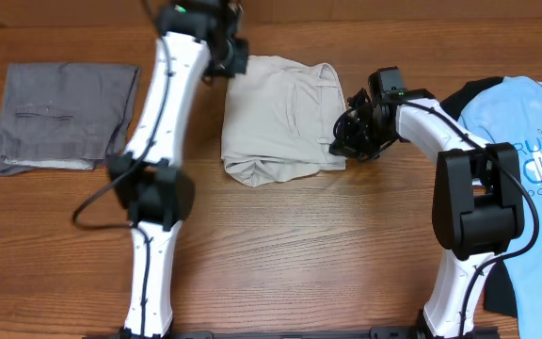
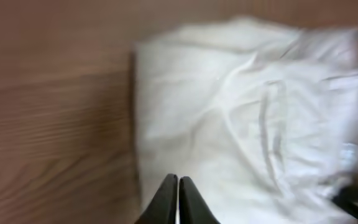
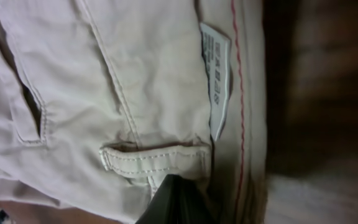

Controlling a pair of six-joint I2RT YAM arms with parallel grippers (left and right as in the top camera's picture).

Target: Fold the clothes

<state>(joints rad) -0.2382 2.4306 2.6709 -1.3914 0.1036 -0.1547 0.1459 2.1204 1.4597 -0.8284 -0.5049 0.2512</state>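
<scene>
- Bench (image 1: pixel 280 264): a wood surface that carries all the garments. Bare wood lies in front of the work piece.
- T-shirt (image 1: pixel 525 141): light blue and printed, spread at the right end. The right arm stands between it and the work piece.
- Grey trousers (image 1: pixel 59 113): folded at the left end, beyond the left arm and well apart from the work piece.
- Beige trousers (image 1: pixel 276 118): at bench centre toward the far edge, in a compact layered bundle with the waistband at the right.
  - Expect soft, light, limp cotton whose layers may slide or spring open.
  - Take hold at the stitched waistband or a folded edge, through all layers.
- Left jaws: clenched and empty, at the bundle's far left corner.
- Right jaws: clenched at the waistband, beside the belt loop (image 3: pixel 151 158) and the label (image 3: pixel 215 78). Whether they pinch fabric cannot be told.
</scene>
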